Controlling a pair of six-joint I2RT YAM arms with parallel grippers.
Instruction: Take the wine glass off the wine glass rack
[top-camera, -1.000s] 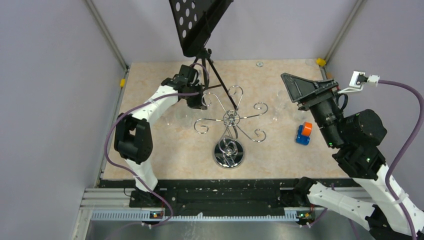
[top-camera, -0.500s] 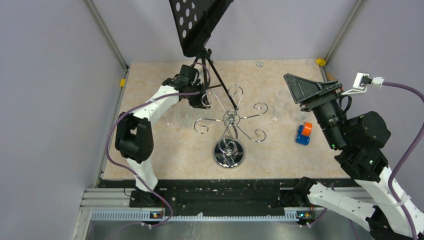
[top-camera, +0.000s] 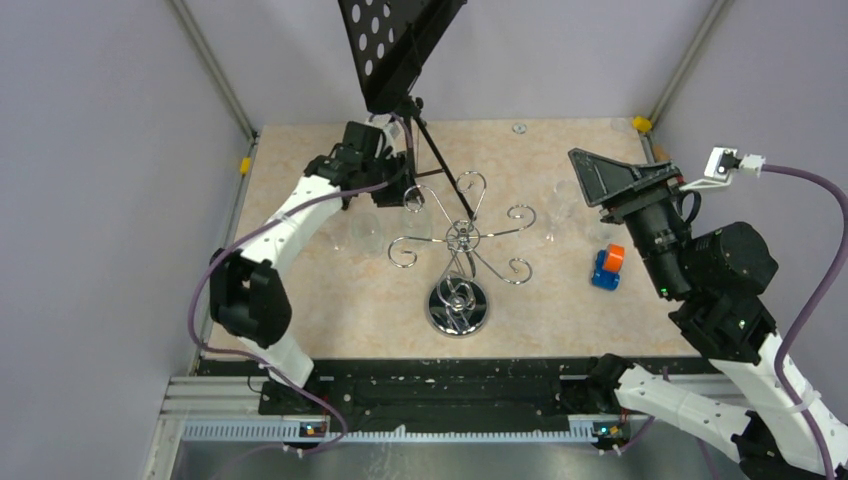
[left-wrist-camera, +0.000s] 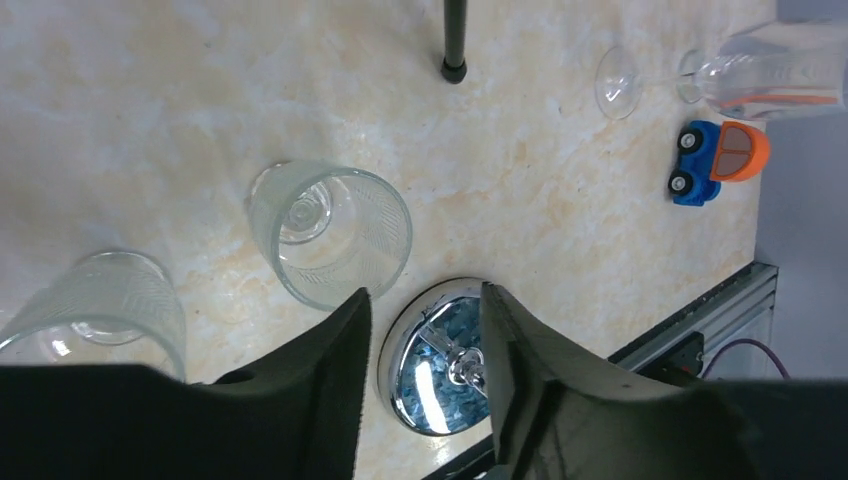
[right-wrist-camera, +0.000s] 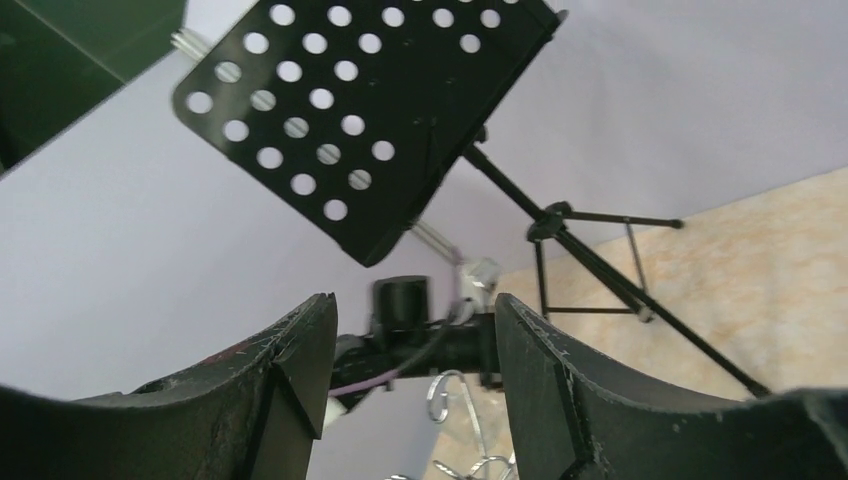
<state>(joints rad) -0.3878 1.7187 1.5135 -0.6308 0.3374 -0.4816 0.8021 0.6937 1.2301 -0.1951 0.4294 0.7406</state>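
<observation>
The chrome wine glass rack (top-camera: 459, 240) stands mid-table on its round mirrored base (top-camera: 458, 307), its scroll arms spread out. Two clear wine glasses (left-wrist-camera: 330, 235) (left-wrist-camera: 100, 300) sit left of the base in the left wrist view. In the top view they show faintly by the rack's left arms (top-camera: 366, 232). I cannot tell whether either hangs on an arm. My left gripper (top-camera: 385, 178) is open and empty, high over the rack's far-left side, and the base (left-wrist-camera: 440, 360) shows between its fingers (left-wrist-camera: 425, 295). My right gripper (top-camera: 600, 178) (right-wrist-camera: 412, 300) is open, empty and raised at the right.
A black tripod music stand (top-camera: 400, 50) rises at the back, with a leg foot (left-wrist-camera: 454, 68) on the table. Another clear glass (left-wrist-camera: 760, 70) stands upright next to a blue and orange toy car (top-camera: 607, 266) (left-wrist-camera: 718, 160) at the right.
My left gripper has risen. My right gripper has barely moved.
</observation>
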